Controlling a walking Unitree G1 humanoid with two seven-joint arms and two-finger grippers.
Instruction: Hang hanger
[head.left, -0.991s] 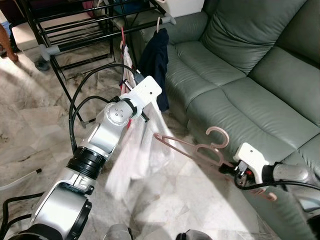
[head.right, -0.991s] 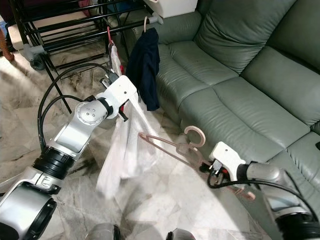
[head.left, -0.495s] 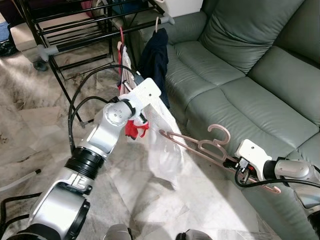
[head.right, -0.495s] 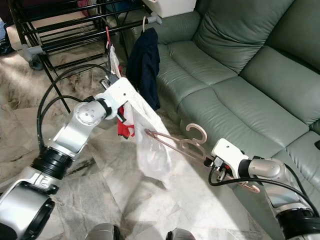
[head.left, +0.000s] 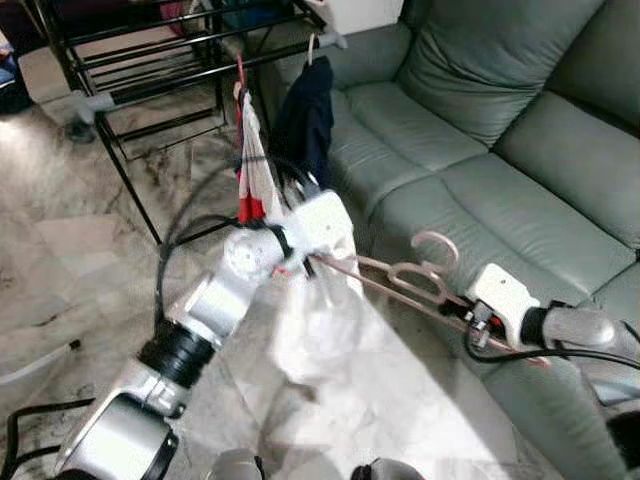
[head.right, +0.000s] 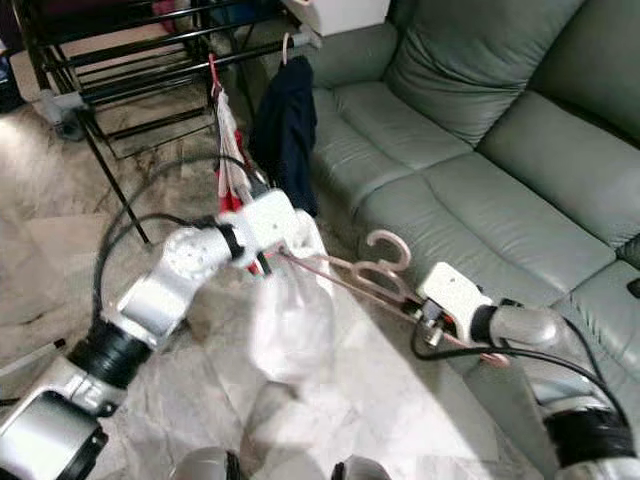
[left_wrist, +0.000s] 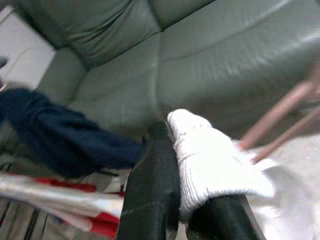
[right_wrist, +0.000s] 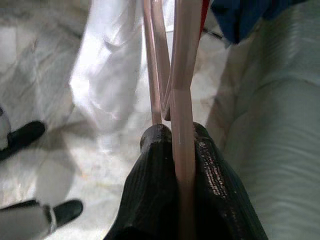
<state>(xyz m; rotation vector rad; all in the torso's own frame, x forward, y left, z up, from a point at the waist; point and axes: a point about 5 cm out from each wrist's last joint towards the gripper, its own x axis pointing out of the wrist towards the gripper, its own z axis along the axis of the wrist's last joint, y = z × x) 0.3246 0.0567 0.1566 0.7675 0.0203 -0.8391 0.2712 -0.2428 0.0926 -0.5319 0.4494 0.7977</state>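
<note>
Right end effector (right_wrist: 182, 150) was clamped tight on a pink hanger (head.left: 400, 280), bars pinched between its black fingers (right_wrist: 150, 170) w/ no gap; it sat low on the robot's right, just in front of the green sofa (head.left: 500, 130). The hanger stuck out from it toward the left arm, hook up, above the marble floor (head.left: 80, 270) and close to the sofa's front edge. Left end effector (left_wrist: 185, 175) was closed on white cloth (left_wrist: 210, 165), a fold squeezed between the two fingers (left_wrist: 152, 190); in the eye views it was at the hanger's far tip, and the cloth (head.left: 315, 330) drooped from there toward the floor, blurred. Whether the cloth was already threaded on a hanger — can't tell. Just beyond the left arm a red & white garment (head.left: 250, 170) hung on a red hanger from the black rack (head.left: 130, 60), and beside it a navy garment (head.left: 305, 120) hung on a pale hanger at the rack's end, next to the sofa arm.
</note>
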